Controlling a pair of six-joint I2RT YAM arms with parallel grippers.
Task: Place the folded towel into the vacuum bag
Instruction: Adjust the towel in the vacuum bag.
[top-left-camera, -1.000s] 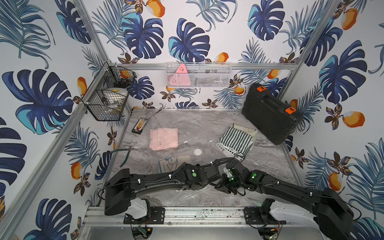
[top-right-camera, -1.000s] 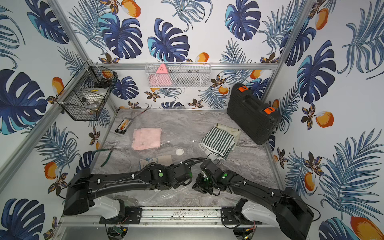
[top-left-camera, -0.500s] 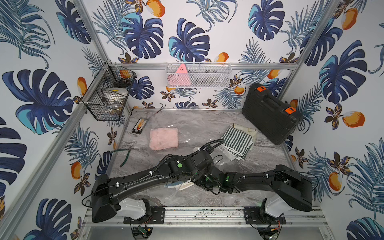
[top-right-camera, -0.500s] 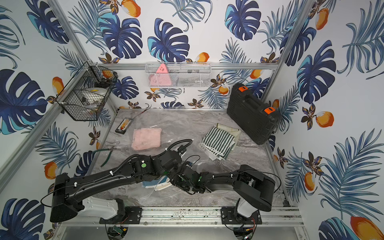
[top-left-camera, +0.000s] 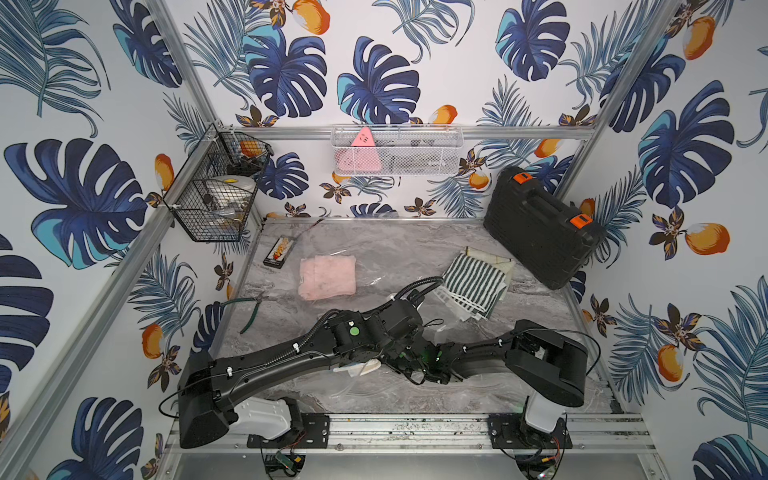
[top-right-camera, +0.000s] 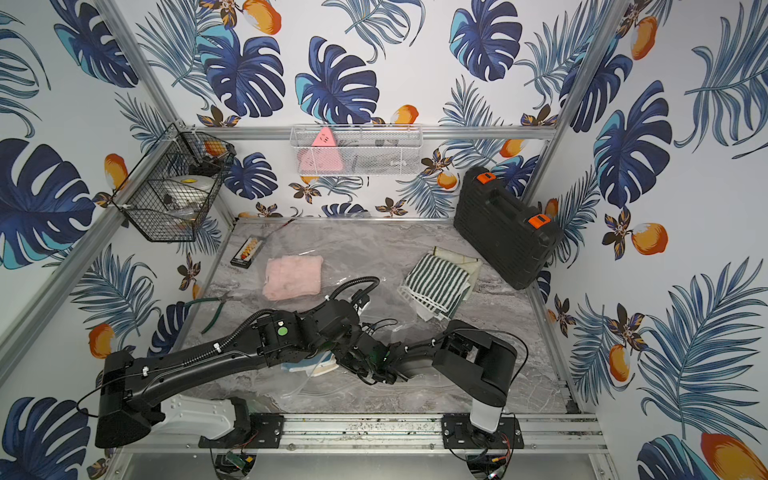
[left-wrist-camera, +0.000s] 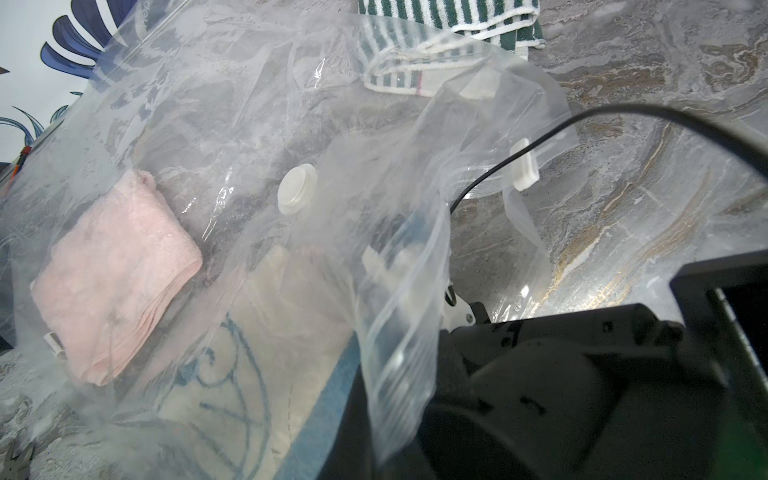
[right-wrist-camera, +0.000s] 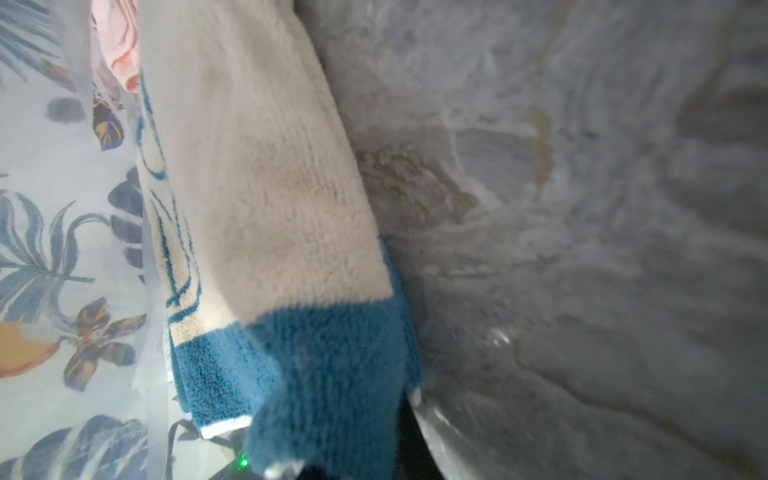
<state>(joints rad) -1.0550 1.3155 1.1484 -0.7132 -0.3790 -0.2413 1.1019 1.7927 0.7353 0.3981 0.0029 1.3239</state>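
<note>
While the cream-and-blue folded towel (right-wrist-camera: 270, 187) lies within the vacuum bag (left-wrist-camera: 208, 104) mouth, just short of its valve disc (left-wrist-camera: 296, 188) | long axis apparently runs from right jaws toward the disc | left jaws together; right jaws: cannot tell.

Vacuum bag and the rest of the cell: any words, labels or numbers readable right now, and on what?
Nothing reads clearly.
vacuum bag: faint print near one edge in the left wrist view, too blurred to read.
pink triangle in the white basket: small dark marks, too small to read.
black case: no label visible.
</note>
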